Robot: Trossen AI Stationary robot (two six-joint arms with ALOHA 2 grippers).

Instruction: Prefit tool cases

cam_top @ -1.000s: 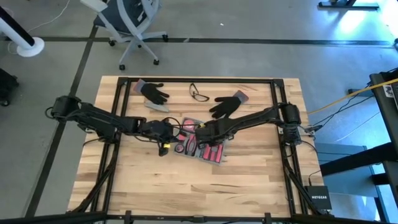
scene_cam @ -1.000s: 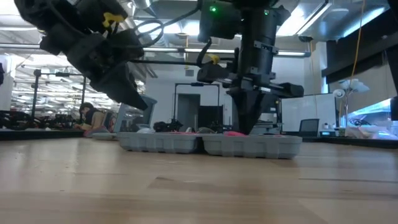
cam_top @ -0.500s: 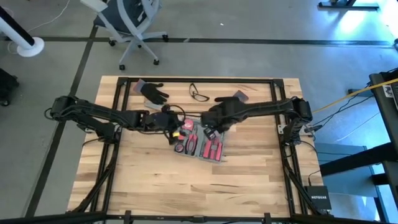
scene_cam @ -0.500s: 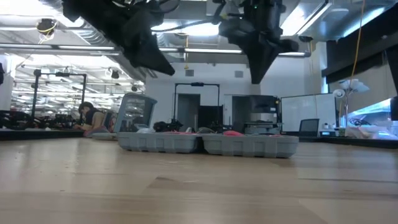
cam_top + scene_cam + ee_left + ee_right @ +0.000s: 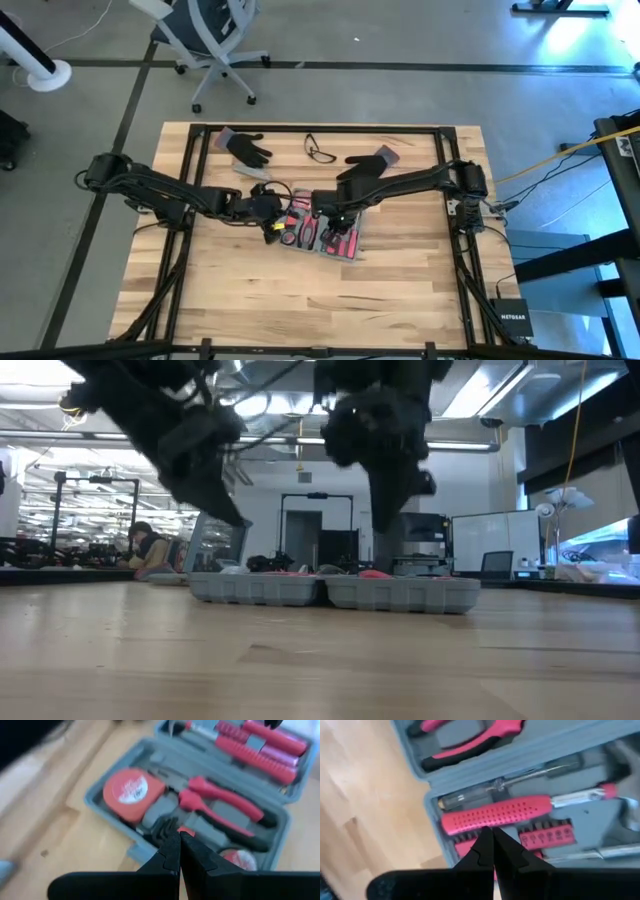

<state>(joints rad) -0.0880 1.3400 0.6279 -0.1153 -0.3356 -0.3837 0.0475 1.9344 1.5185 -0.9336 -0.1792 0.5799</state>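
Open flat blue-grey plastic tool case (image 5: 322, 232) lies on wooden desk (image 5: 400, 290). Left gripper (image 5: 272, 203) and right gripper (image 5: 318, 205), both pressed together, hover over it, empty.

1. The tool case (image 5: 318, 232) lies wide open and flat near the middle of the worktop (image 5: 300, 300), both halves face up, turned a little askew to the worktop's edges.
2. It's blue-grey plastic with rounded corners and moulded recesses.
3. From table height, the two shallow trays (image 5: 335, 591) sit side by side, touching at the hinge.
4. The recesses are filled: one half holds a red tape measure (image 5: 126, 790) and red-handled pliers (image 5: 220, 805); the other, a red-handled screwdriver (image 5: 500, 813) and a row of bits (image 5: 545, 836).
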